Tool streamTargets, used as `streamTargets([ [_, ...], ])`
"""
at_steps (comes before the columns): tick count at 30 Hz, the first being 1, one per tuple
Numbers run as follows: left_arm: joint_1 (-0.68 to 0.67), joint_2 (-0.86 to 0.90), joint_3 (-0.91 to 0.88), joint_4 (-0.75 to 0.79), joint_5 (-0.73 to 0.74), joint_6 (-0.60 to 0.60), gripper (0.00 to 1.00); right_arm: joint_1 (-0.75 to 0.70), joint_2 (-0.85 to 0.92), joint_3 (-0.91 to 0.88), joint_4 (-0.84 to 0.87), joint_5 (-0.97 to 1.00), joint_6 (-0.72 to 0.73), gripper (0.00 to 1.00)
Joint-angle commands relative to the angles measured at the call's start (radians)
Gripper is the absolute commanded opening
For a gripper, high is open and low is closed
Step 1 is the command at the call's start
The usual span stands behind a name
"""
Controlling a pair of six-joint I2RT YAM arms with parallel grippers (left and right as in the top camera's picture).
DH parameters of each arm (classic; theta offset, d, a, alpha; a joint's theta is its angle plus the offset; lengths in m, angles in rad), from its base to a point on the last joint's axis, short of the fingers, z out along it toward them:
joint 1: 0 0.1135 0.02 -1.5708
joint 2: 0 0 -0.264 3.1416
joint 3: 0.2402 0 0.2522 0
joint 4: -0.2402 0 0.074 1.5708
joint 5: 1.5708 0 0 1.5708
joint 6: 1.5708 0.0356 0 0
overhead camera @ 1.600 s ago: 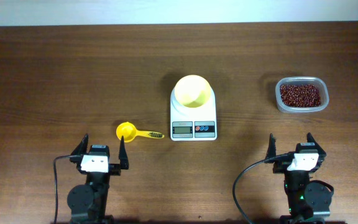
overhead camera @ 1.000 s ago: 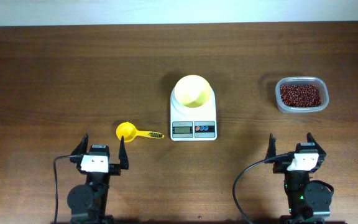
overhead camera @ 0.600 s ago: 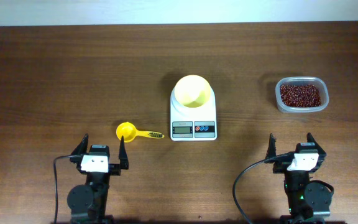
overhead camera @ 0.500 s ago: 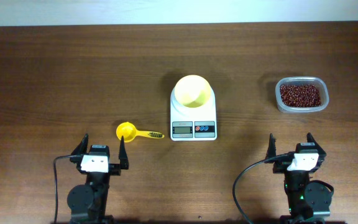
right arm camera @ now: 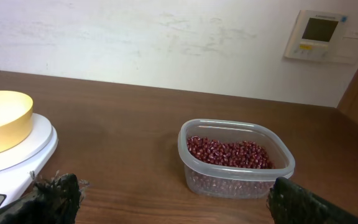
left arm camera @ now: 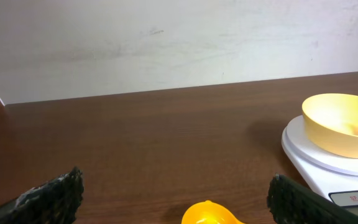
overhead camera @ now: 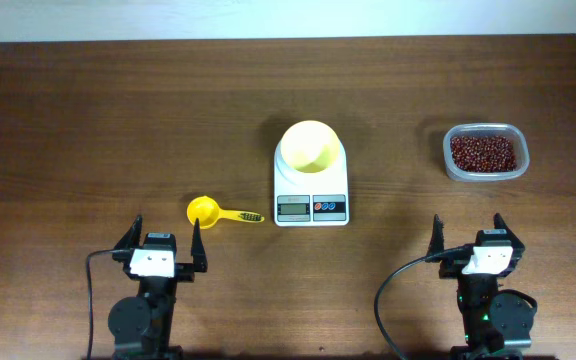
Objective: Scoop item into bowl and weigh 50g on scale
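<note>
The left claw (overhead camera: 166, 224) is spread wide, holds nothing and touches nothing; the scoop (overhead camera: 204, 210) lies on the table (overhead camera: 88, 120) just ahead of its right finger, handle pointing right. The right claw (overhead camera: 468, 220) is spread just as wide and also holds nothing, well apart from everything else.

The bowl (overhead camera: 308, 146) sits on the round plate of the scale (overhead camera: 311, 193), in the middle of the table. The beans (overhead camera: 483, 152) fill a clear container (overhead camera: 452, 166) near the far right, well away from the scale.

In the left wrist view only the top edge of the scoop shows at the bottom of the picture, between the two dark fingers (left arm camera: 50, 196). The scale is cut off at the right edge there, with only a sliver of its display visible. In the right wrist view the bowl and scale are cut off at the left edge. The display digits are too small to read in any view.

The overhead view alone shows both claws, the whole scoop and the scale's buttons. The right wrist view alone shows the side of the container, with the beans heaped low inside, and a wall panel (right arm camera: 321, 34) on the pale wall behind the table.
</note>
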Motion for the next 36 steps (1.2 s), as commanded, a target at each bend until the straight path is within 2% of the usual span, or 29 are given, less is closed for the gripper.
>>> streamTargets([
  [1, 0.000, 0.000, -0.010, 0.002, -0.011, -0.012, 0.98, -0.006, -0.006, -0.005, -0.007, 0.015, 0.008, 0.99],
  [25, 0.000, 0.000, -0.010, 0.002, -0.011, -0.012, 0.98, -0.006, -0.006, -0.005, -0.007, 0.015, 0.008, 0.99],
  [29, 0.000, 0.000, -0.010, 0.031, -0.044, 0.021, 0.98, -0.006, -0.006, -0.005, -0.007, 0.015, 0.008, 0.99],
  [33, 0.000, 0.000, -0.010, 0.151, 0.009, 0.010, 0.98, -0.006, -0.006, -0.005, -0.007, 0.015, 0.008, 0.99],
  [36, 0.000, 0.000, -0.006, 0.163, 0.088, 0.007, 0.98, -0.006, -0.006, -0.005, -0.007, 0.015, 0.008, 0.99],
])
